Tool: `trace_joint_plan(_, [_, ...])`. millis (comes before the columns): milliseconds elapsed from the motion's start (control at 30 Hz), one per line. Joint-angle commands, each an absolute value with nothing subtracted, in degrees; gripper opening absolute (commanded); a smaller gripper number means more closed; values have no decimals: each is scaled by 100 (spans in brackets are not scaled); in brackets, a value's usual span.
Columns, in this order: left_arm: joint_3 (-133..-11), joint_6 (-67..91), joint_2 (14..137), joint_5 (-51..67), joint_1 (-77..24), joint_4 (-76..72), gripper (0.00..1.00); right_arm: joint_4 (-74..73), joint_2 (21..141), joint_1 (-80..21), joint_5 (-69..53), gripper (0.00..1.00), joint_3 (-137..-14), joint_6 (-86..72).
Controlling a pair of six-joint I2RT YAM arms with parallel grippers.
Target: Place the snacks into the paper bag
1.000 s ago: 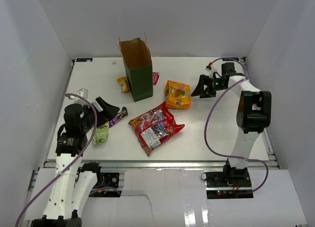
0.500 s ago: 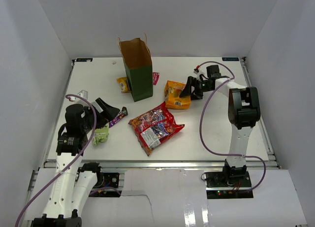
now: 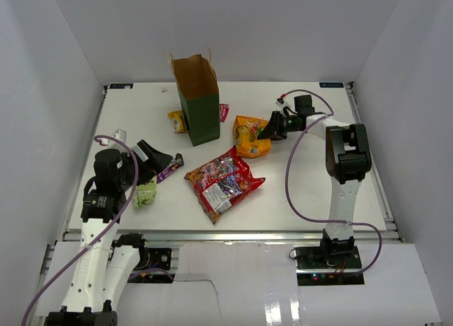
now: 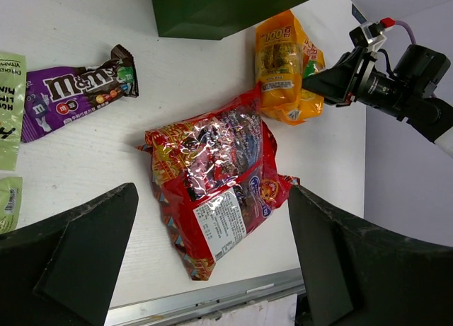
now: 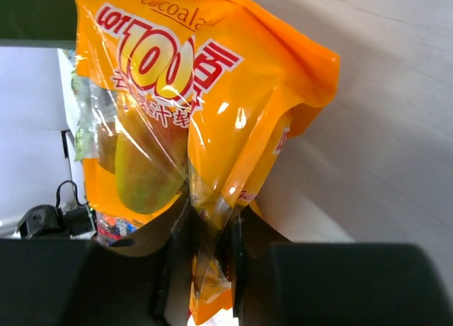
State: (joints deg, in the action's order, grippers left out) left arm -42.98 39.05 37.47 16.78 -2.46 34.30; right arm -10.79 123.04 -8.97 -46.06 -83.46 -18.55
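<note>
Right claw: my right claw [image 3: 267, 132] is clenched on the orange pack [image 5: 205, 92], pinching a thin fold of film at its near edge.
Left claw: my left claw [image 3: 157, 157] hangs released, jaws wide, over the left side of the table [image 3: 311, 191]; it holds nothing.
Orange pack: right of the paper bag [image 3: 198, 103] and apart from it. The pinched edge looks lifted; I cannot tell whether the far end rests on the table.
Paper bag: upright at the back, mouth open upward, taller than every snack.
Other snacks: one red crinkly bag lies mid-table. The purple bar [image 4: 71, 92] and light green packet [image 3: 145, 191] lie near my left claw. A yellow packet [image 3: 177, 121] and a pink packet [image 3: 224, 112] sit just beside the bag.
Step, as I judge it: grip taken; lift and carry to the bag's mouth comes next.
Risk, slip: I hold only slick film, so the hanging weight could pull the pack free.
Risk, tipping: carrying too low could catch the rim or handles and topple the light bag.
Risk, snag: the dangling pack may fold across the narrow mouth instead of dropping in.
</note>
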Motion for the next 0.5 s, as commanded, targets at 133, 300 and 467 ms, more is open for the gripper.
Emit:
trace_joint_plan(133, [-4359,3964,3832,1819,-229,3208,98,-38,12016,-712,-5473,11,-7955,-1959])
trace_joint_plan(300, [-4403,3981,3911,1986,-229,2998,98,2088,11147,-554,-6501,8,-7287,-2390])
trace_joint_plan(467, [-4403,3990,4025,2197,-237,2822,98,5065,10934,-562,-7145,8,-6595,-4307])
